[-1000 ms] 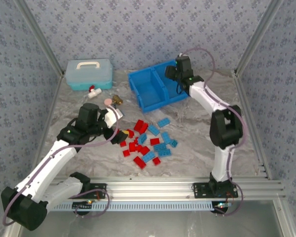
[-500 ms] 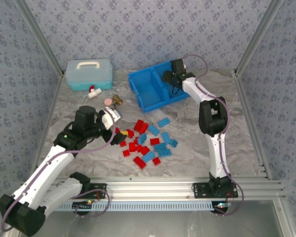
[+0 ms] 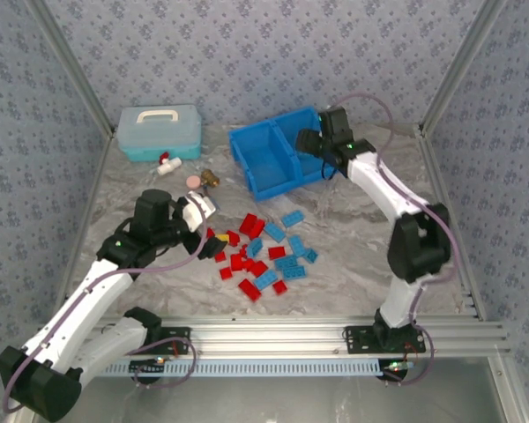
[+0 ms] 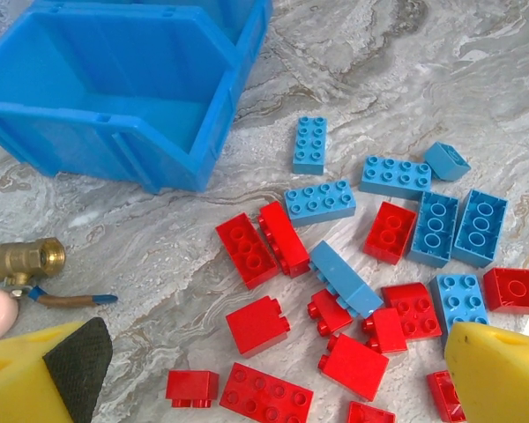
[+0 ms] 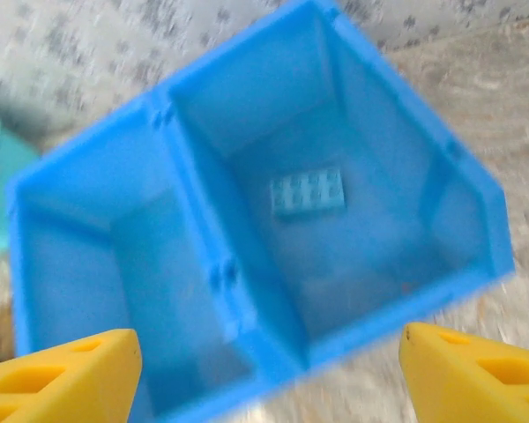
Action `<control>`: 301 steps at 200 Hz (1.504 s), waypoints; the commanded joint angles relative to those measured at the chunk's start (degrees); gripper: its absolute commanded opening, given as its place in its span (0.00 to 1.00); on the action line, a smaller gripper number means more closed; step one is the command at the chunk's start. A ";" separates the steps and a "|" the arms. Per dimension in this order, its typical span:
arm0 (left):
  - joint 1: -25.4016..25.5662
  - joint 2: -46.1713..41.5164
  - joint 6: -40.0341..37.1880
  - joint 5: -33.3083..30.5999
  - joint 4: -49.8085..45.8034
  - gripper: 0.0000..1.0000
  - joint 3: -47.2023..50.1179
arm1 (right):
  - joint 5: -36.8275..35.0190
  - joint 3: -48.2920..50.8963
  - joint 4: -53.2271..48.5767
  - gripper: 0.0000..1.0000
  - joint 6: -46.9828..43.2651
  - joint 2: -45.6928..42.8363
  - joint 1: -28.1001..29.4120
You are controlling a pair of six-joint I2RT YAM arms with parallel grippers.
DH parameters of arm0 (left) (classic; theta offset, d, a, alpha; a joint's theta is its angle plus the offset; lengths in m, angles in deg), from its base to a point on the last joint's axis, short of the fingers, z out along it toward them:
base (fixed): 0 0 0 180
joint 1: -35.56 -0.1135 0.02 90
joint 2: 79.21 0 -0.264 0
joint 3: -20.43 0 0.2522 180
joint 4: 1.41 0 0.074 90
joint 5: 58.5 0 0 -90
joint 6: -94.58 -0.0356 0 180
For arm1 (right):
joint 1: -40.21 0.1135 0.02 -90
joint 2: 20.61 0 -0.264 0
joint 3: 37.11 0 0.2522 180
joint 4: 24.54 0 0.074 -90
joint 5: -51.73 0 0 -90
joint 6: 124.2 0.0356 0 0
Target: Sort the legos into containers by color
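The bricks (image 4: 339, 280) were small, hard plastic blocks, some red and some light blue. They lay mixed up in a loose heap on the table (image 4: 441, 53), a little way in front of the blue bin (image 4: 172, 132). They looked very light and stiff, so a squeeze should not bend or break them. Their flat sides looked smooth and maybe a bit slippery, and their tops were bumpy, so the best hold was probably across the two long flat sides. Many bricks touched each other, which left little room for fingers. One light blue brick (image 4: 309, 144) lay by itself closest to the bin and looked easy to pick. Another one (image 5: 308, 192) already lay flat in one half of the bin, the right half in the right wrist view. The left gripper (image 4: 278, 352) hung over the heap with its jaws wide apart and nothing in them. The right gripper (image 5: 269, 370) was over the bin, spread wide too, with nothing between its fingers.
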 commanded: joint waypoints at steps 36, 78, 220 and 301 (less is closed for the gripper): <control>0.16 1.69 -0.96 8.77 4.16 0.99 1.65 | 4.80 27.99 -8.83 0.86 1.28 -17.35 9.62; 0.20 5.77 -0.87 9.35 3.59 0.99 0.29 | 13.17 41.08 -6.56 1.00 14.19 -21.26 10.53; 0.20 6.92 -1.13 6.48 3.00 0.99 0.36 | 9.70 50.57 0.41 0.47 17.10 -18.86 6.89; 0.28 7.01 -1.09 4.88 2.15 0.99 0.08 | 3.20 46.77 -4.64 0.35 13.69 -23.79 8.19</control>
